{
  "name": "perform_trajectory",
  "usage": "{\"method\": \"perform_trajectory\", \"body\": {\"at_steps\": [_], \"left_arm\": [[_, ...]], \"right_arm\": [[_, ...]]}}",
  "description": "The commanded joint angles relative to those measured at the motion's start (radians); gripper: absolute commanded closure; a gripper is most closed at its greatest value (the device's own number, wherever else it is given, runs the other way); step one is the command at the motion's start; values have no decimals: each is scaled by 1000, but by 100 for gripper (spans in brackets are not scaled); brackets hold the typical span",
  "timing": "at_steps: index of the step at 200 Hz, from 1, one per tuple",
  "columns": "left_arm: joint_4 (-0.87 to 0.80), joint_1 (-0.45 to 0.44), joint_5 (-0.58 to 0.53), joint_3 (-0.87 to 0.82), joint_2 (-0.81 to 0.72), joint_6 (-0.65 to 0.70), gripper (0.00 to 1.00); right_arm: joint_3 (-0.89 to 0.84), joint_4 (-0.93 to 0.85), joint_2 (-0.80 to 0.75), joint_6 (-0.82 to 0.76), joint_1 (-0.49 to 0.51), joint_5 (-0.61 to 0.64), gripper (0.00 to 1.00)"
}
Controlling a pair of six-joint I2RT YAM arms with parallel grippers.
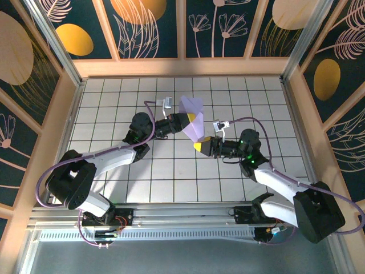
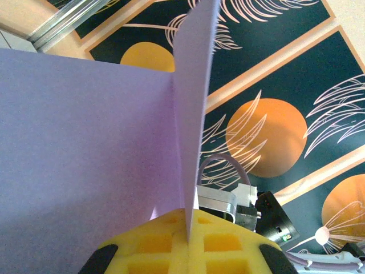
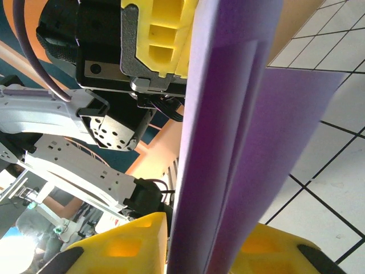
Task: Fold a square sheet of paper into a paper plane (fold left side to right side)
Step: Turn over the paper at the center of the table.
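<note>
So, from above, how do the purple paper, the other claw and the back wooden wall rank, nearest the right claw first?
1. Purple paper, between the right gripper's open fingers.
2. Left gripper, just up-left.
3. Back wooden wall, at the far edge.

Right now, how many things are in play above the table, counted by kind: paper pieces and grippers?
Lavender sheet of paper: 1
Grippers: 2, the left gripper, shut on the paper, and the right gripper, still closing on it
Total: 3
</note>
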Motion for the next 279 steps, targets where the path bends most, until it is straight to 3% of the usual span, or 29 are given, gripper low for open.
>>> {"method": "perform_trajectory", "body": {"at_steps": [1, 31, 51, 67, 105, 124, 169, 212, 249, 279], "left_arm": [[53, -5, -2, 28, 12, -5, 100], [48, -5, 0, 25, 10, 3, 97], [13, -4, -9, 25, -12, 33, 81], [-51, -5, -31, 24, -50, 82, 69], [-355, -5, -187, 31, -192, 267, 47], [-488, -5, -326, 9, -284, 336, 41], [-699, -5, -639, -71, -499, 410, 35], [-810, -6, -812, -116, -636, 429, 35], [-840, -5, -866, -125, -688, 437, 33], [-838, -5, -867, -127, -687, 437, 32]], "right_arm": [[43, -18, -2, -30, 1, -4, 79], [55, -57, -6, -42, -3, 4, 93], [76, -156, -16, -82, -7, 32, 100], [99, -271, -33, -141, -8, 73, 100], [172, -539, -79, -285, -5, 214, 100], [248, -737, -79, -397, 27, 379, 100], [434, -1073, -4, -577, 217, 990, 100], [585, -1281, 196, -628, 407, 1568, 100], [662, -1438, 424, -594, 481, 1835, 100], [685, -1477, 576, -559, 510, 1870, 100]]}}
